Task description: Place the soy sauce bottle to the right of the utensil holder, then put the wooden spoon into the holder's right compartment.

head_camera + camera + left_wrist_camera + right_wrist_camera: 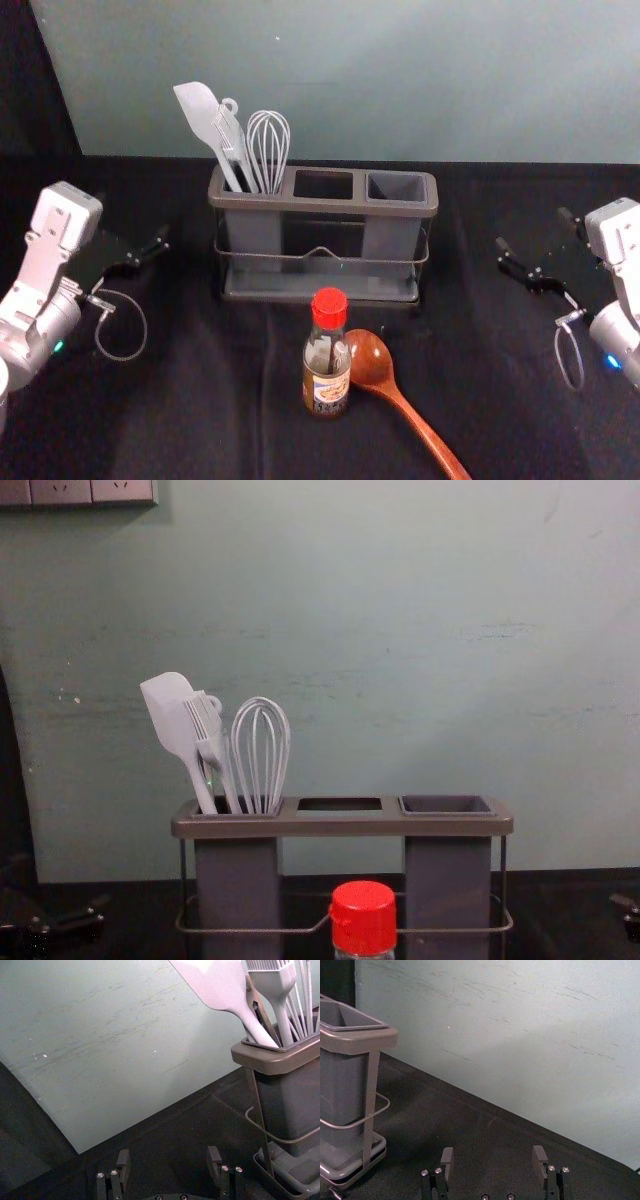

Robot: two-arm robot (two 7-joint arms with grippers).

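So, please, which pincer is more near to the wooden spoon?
Right. The right pincer is open, off to the right of the spoon; the left pincer, also open, is across a wider gap to its left, past the soy sauce bottle.

Pale grey-green wall (420,80) right across far side, and look at those scuffs (110,1037)! Tiny white specks (68,693) towards left. Up high on left, row of wall sockets (92,490). Dark upright strip (32,90) bordering wall, far left. Soft diagonal shadow (560,710) over right part. Below, black cloth (180,410) spreading near to far, faint creases running through.
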